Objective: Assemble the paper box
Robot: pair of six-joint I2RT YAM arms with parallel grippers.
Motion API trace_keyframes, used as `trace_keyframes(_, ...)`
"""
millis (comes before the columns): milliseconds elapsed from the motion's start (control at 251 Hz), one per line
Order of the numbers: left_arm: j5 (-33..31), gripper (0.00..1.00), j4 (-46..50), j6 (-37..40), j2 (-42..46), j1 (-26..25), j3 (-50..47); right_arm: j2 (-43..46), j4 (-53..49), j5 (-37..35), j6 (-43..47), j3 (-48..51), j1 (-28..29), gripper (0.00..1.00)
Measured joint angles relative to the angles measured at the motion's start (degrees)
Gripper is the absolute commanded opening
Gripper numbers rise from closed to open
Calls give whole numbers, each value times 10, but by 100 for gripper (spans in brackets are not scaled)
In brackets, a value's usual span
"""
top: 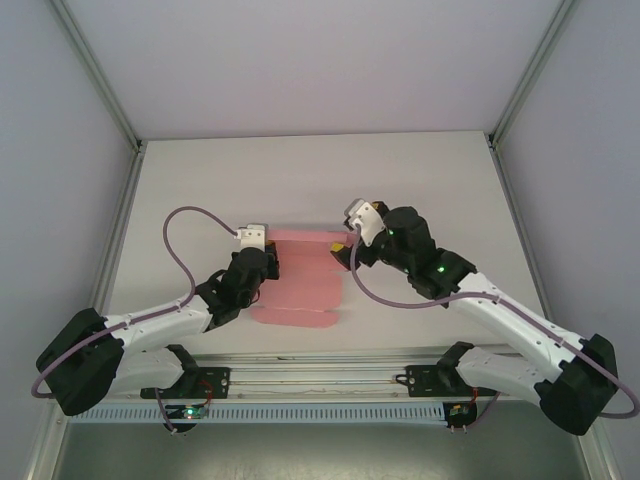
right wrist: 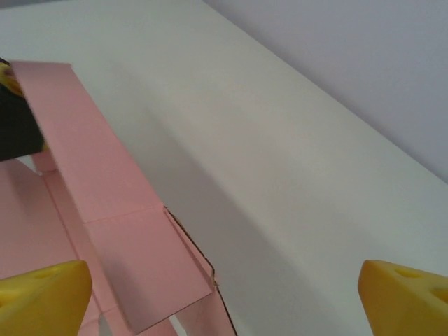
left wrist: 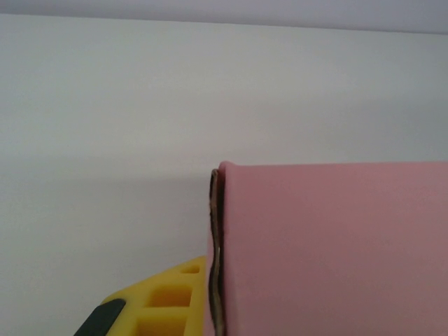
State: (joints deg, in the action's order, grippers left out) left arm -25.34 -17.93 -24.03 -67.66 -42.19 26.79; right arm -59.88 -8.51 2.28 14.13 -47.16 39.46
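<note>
White table [top: 420,180]; pale grey walls [top: 300,60]; metal corner posts [top: 95,75]; even light.

Soft, even light fell from above onto the white table [top: 420,180], bright and uniform. A faint, diffuse shadow lay on the table just beside the paper box [right wrist: 105,175]. Seen close, the box's edge looked slightly out of focus.

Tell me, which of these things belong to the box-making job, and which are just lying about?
Job:
pink die-cut card sheet
left pincer, shut on its edge
right pincer, open at its right edge

Just there:
white table top
lilac cables on the arms
</note>
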Motion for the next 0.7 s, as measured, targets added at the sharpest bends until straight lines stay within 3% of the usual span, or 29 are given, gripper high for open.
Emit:
trace_keyframes(92, -2, 0, 16, -5, 0, 0, 4, 9, -7, 40, 17, -4, 1, 83)
trace_keyframes(216, -1, 0, 30, -11, 1, 0, 12, -7, -30, 78, 27, -27, 1, 59)
trace_keyframes(299, -1, 0, 38, -13, 5, 0, 14, -31, -43, 90, 23, -46, 1, 57)
trace_keyframes(551, -1, 0, 57, -20, 19, 0, 17, -99, -80, 108, 16, -80, 1, 33)
trace_keyframes(698, -1, 0, 62, -22, 27, 0, 17, -117, -89, 120, -3, -83, 1, 30)
